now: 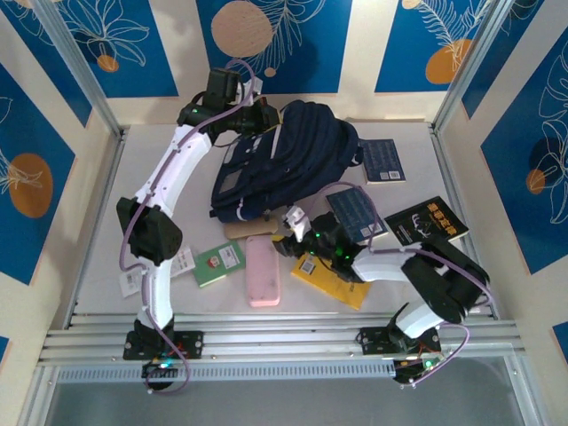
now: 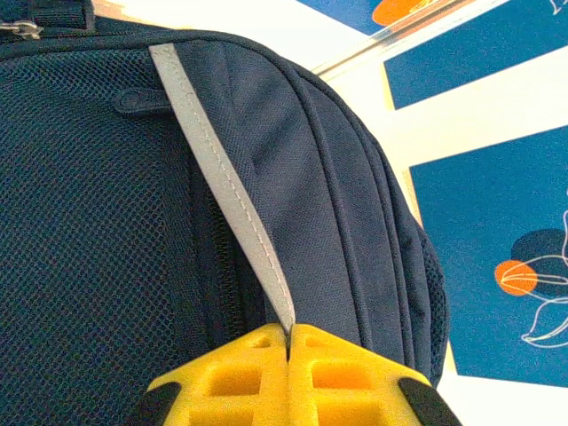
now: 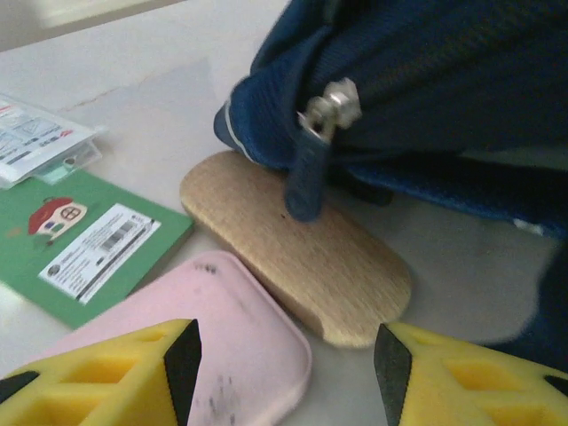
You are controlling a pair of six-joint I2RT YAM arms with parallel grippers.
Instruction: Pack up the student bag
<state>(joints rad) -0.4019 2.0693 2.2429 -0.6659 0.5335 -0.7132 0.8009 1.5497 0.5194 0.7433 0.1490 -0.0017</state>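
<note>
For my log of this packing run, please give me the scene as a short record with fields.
bag: navy, lying on its side, zip closed where visible
left gripper: shut on the bag's grey stripe
right gripper: open, holding nothing, pointing at the zip pull
below zip pull: wooden piece, flat on the table
loose items: pink case, green booklet, yellow book
</note>
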